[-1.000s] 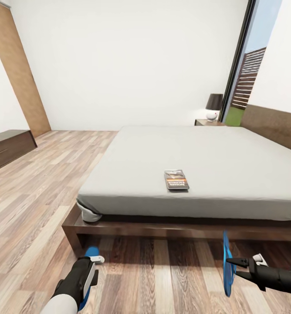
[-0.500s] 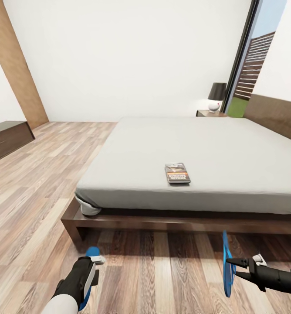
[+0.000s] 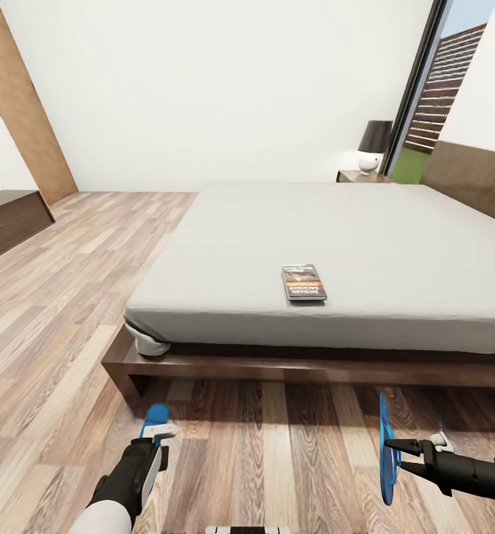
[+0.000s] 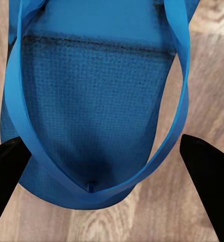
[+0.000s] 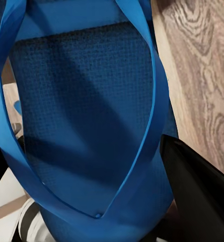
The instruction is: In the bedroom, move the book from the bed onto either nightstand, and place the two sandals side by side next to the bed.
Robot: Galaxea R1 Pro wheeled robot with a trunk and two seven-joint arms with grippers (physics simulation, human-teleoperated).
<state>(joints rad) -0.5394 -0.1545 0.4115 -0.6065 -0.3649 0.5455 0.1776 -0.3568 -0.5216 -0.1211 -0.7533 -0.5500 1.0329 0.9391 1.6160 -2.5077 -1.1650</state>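
Bedroom: white walls, wood-plank floor (image 3: 47, 311) across the lower frame. Bed (image 3: 321, 252) takes up centre and right of the head view, pale grey mattress on a dark wood frame, headboard (image 3: 473, 194) at right edge. Long low dark cabinet (image 3: 10, 222) at left edge, brown door panel (image 3: 25, 119) upper left, dark-framed window (image 3: 444, 89) upper right with slatted fence and grass outside. Nightstand (image 3: 362, 176) sits at the bed's far corner, upper right of centre, with a dark-shaded lamp (image 3: 373, 144) on it. Book (image 3: 303, 282) lies flat on the mattress near the front edge, centre frame, orange band visible, well apart from the nightstand. Left hand (image 3: 157, 430) lower left of the head view, above the floor just in front of the bed frame, closed on one blue sandal (image 3: 155, 415), whose heel end sticks out past the fingers; in the left wrist view that sandal (image 4: 99, 111) sits between the dark fingertips (image 4: 207, 176), strap side facing the camera. Right hand (image 3: 392, 449) lower right, gripping the other sandal (image 3: 384, 445), which stands on edge, seen nearly side-on; right wrist view has this sandal (image 5: 86, 126) close up against a dark finger (image 5: 197, 186). The two sandals are well apart, both off the floor.
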